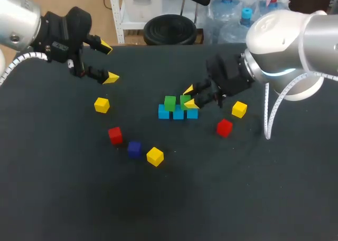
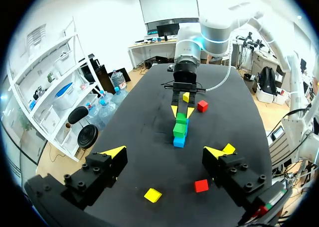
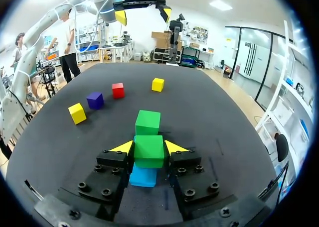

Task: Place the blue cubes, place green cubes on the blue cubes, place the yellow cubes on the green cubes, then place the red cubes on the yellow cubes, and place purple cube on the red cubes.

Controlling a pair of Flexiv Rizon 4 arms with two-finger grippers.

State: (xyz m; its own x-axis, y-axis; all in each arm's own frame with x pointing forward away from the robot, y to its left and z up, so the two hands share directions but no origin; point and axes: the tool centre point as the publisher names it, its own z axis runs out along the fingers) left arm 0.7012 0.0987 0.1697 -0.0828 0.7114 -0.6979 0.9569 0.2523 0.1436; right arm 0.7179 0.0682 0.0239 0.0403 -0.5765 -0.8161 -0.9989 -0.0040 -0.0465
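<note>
Three blue cubes lie in a row at mid-table. One green cube rests on the row's left part. My right gripper is shut on a second green cube beside the first, directly over the blue row; in the right wrist view this held green cube sits between the yellow tips above a blue cube. I cannot tell whether it touches the blue cube. My left gripper hangs open and empty at the far left. A purple cube lies in front.
Loose on the table are yellow cubes at the left, front and right, and red cubes at the left and right. The right-hand ones lie close to my right arm.
</note>
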